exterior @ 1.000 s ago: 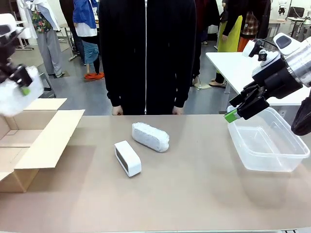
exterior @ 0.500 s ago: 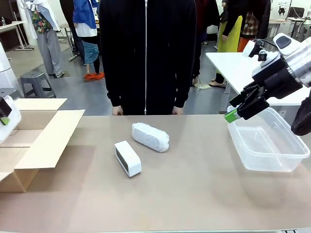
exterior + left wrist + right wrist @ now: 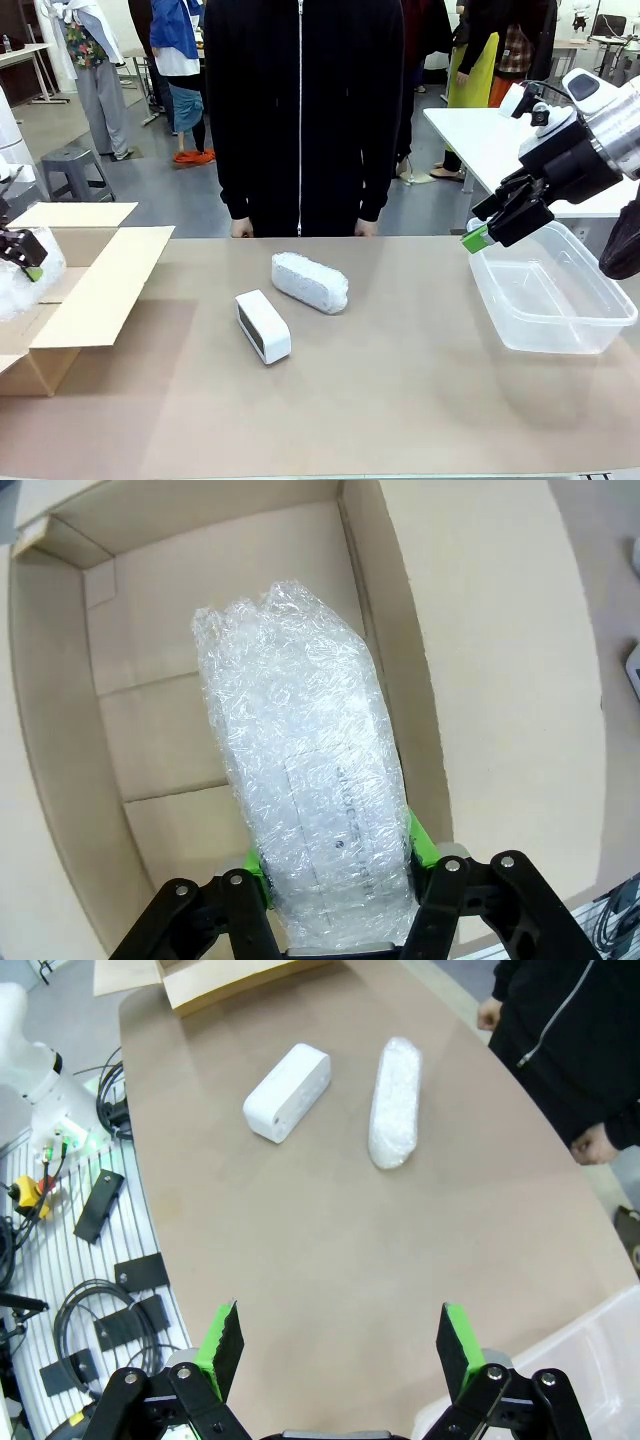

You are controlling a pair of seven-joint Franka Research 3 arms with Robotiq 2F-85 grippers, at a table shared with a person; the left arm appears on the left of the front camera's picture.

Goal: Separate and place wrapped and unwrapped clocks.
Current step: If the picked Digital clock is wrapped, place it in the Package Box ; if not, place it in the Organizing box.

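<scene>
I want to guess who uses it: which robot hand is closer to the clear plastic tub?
Right. The right gripper hangs open at the left end of the tub. The left gripper is across the table at the cardboard box, shut on a wrapped bundle.

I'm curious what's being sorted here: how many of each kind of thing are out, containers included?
Wrapped clocks: 2
Unwrapped clock: 1
Cardboard box: 1
Clear plastic tub: 1
Total: 5
</scene>
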